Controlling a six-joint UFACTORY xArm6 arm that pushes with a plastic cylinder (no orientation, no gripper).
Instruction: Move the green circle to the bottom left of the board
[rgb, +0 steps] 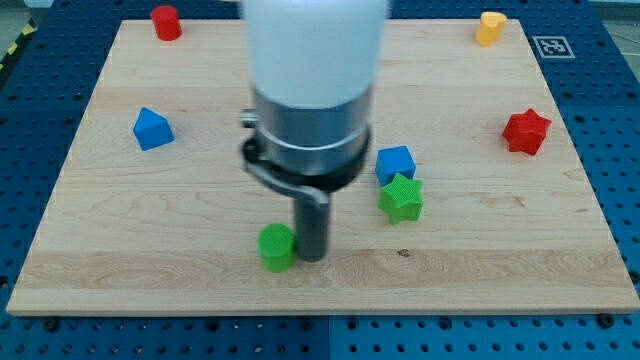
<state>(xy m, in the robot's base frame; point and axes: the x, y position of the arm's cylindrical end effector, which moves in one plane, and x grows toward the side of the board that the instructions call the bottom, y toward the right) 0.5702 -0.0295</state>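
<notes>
Down on the pale wooden surface (120, 270), my tip (313, 258) touching the green circle block (277, 246), just to its right. No fingers here, only a dark rod. Right and farther back, green star block (402, 197) against blue cube block (395, 163). Far left, blue block (152, 128). Farthest back, red cylinder block (166, 22), yellow block (490, 27), red star block (526, 131).

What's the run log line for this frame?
tip | touching green circle, on its right | circle bottom-centre, not yet bottom left | push continues
</notes>
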